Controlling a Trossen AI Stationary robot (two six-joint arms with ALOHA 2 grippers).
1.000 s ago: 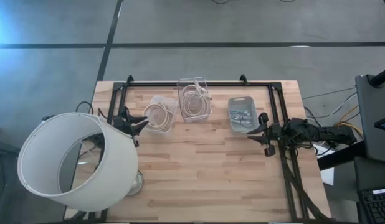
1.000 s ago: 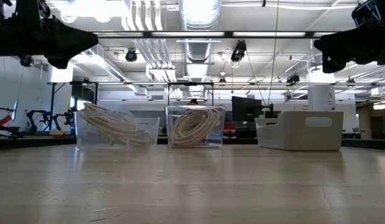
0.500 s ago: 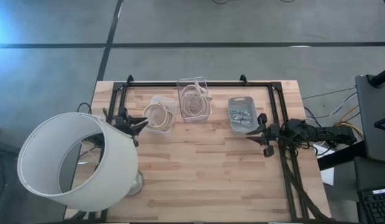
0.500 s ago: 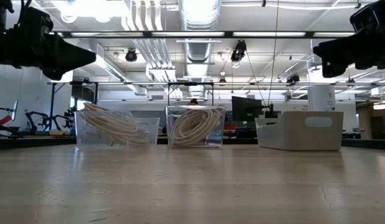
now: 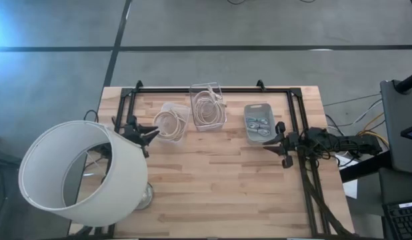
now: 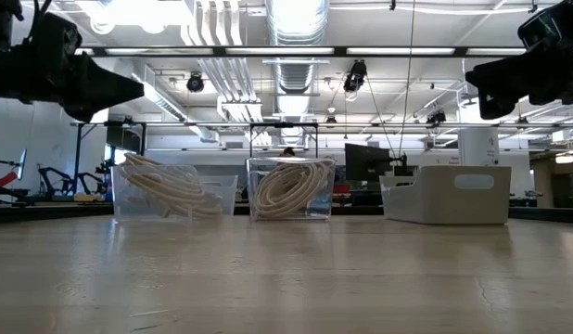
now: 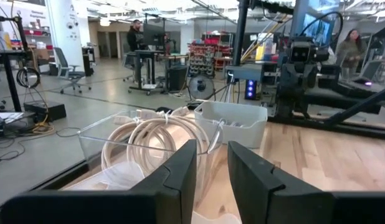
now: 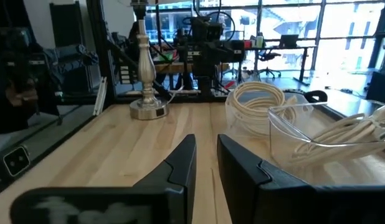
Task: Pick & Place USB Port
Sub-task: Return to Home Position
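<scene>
The USB cables (image 5: pixel 260 124) lie inside the gray bin (image 5: pixel 259 106), which stands toward the back right of the wooden table (image 5: pixel 219 190). From above they show as a small heap of pale and bluish loops and plugs on the bin's floor. Single cables and their colours cannot be told apart. In the low view the bin's plain pale wall hides them completely.

To the left of the bin, in the same row, stand the middle clear tub (image 5: pixel 208 107) and the left clear tub (image 5: pixel 171 123). Each holds a coil of white cord (image 6: pixel 288 188).

The left gripper (image 5: pixel 151 133) hangs above the table's left edge, just beside the left clear tub and pointing toward it. In its wrist view its two dark fingers (image 7: pixel 180 171) are drawn close together with only a narrow slit between them, and they hold nothing.

The right gripper (image 5: pixel 273 141) hangs above the table's right edge, just beside the near right corner of the gray bin, pointing inward over the table. Its fingers (image 8: pixel 180 165) are likewise drawn close together and hold nothing.

A lamp (image 5: pixel 79 173) with a large white shade stands at the front left corner of the table, on the left arm's side.
</scene>
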